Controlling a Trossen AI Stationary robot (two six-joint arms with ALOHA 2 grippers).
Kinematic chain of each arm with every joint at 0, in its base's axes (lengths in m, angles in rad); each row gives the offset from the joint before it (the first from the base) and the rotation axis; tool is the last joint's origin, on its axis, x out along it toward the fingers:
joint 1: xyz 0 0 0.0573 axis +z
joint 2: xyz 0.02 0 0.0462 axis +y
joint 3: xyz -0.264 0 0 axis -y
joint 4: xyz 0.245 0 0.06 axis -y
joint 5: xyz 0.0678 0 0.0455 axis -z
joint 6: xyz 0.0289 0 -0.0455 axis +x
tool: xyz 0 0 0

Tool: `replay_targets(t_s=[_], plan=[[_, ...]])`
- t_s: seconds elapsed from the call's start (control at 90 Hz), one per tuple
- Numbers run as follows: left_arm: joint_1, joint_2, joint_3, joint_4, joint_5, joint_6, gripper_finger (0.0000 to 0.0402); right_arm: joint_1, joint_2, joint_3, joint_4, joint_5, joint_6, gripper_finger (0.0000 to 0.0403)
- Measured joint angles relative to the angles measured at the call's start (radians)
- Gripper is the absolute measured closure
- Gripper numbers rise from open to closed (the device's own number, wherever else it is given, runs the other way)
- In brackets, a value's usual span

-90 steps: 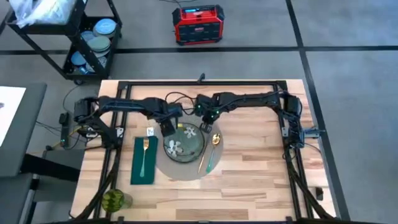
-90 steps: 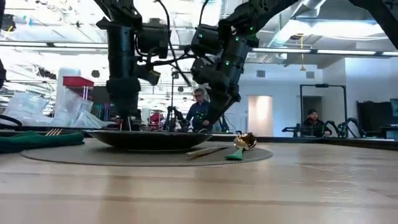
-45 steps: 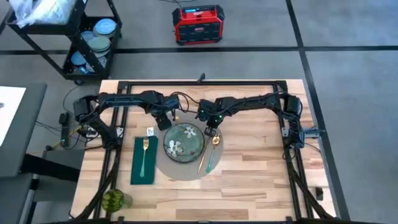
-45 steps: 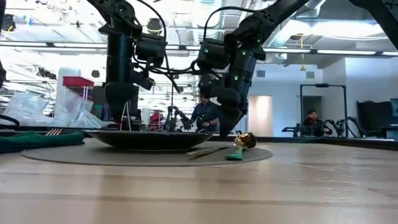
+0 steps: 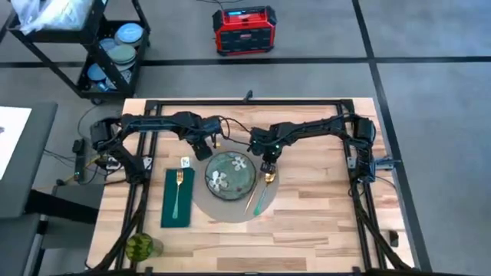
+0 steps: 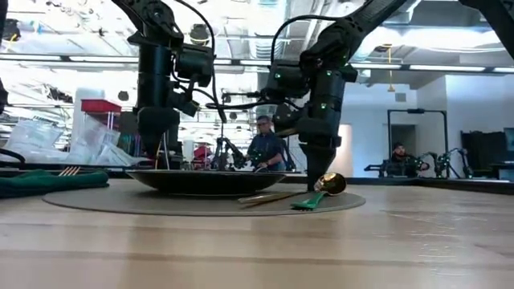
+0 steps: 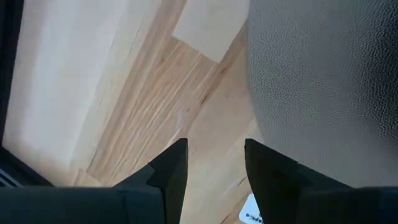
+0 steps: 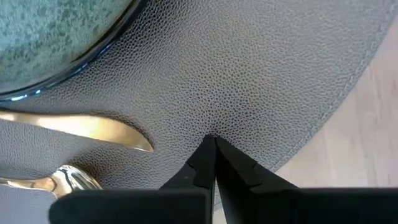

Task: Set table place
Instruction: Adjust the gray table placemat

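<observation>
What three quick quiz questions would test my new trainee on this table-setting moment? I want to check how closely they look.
1. True or false: the fork lies on the green napkin.
2. Which gripper is shut: left or right?
3. Multiple choice: the spoon and knife lie (A) on the plate, (B) on the placemat beside the plate, (C) on the bare table.

Key: 1 true. 2 right; its fingertips meet over the placemat, while the left stands open. 3 B.
</observation>
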Motion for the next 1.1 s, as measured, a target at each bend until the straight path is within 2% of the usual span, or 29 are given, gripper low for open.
replay_targets(t_s=[0.089, 0.233, 0.311, 0.422, 0.533, 0.867, 0.978, 1.1], plan=[[-0.002, 0.0, -0.006, 0.049, 0.048, 0.009, 0.0264, -0.01, 0.0, -0.001, -0.024, 0.001, -0.011, 0.0403], [-0.021, 0.0, -0.06, 0.148, 0.058, 0.064, 0.0282, -0.011, 0.0, -0.002, -0.032, 0.005, -0.014, 0.0403], [-0.038, 0.0, -0.108, 0.177, 0.075, 0.077, 0.0307, 0.0, 0.0, -0.002, -0.032, 0.017, -0.015, 0.0403], [-0.064, 0.0, -0.178, 0.246, 0.152, 0.094, 0.0356, 0.013, 0.0, -0.002, -0.032, 0.024, -0.015, 0.0403], [-0.088, 0.0, -0.203, 0.272, 0.17, 0.072, 0.0395, 0.024, -0.001, -0.003, -0.032, 0.03, -0.014, 0.0403], [-0.165, -0.001, -0.215, 0.302, 0.288, -0.037, 0.04, 0.02, -0.001, -0.004, -0.072, 0.01, -0.022, 0.0403], [-0.216, -0.001, -0.215, 0.303, 0.358, -0.083, 0.0401, 0.017, -0.001, -0.004, -0.087, 0.01, -0.035, 0.0403], [-0.277, -0.001, -0.215, 0.305, 0.375, -0.133, 0.0401, 0.019, -0.001, -0.004, -0.088, 0.011, -0.04, 0.0403]])
